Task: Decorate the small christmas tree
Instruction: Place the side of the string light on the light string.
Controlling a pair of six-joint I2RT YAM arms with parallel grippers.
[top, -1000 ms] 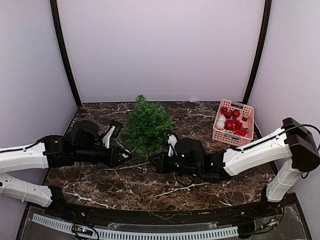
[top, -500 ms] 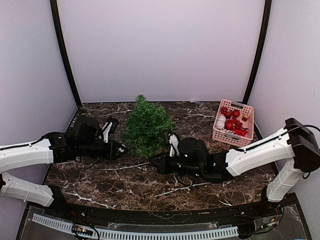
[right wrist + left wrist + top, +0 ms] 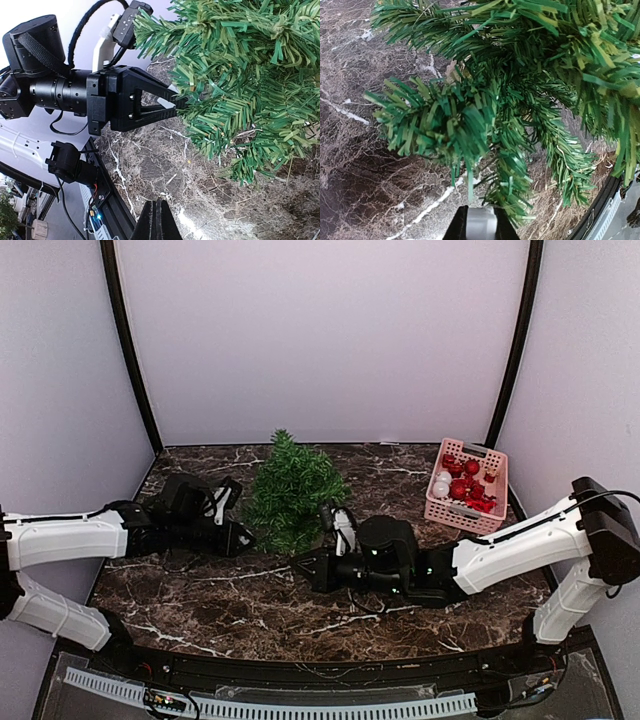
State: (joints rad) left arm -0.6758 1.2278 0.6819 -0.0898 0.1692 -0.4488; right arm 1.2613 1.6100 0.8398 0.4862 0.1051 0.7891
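one small christmas tree (image 3: pixel 292 490) stands upright, tip up, beside one pink basket (image 3: pixel 492 462). my right pincer (image 3: pixel 298 563) is closed. my left pincer (image 3: pixel 247 537) meets the needles; i cannot tell its grip.

No text, label, brand, number or sign could be read in any of the 3 views.
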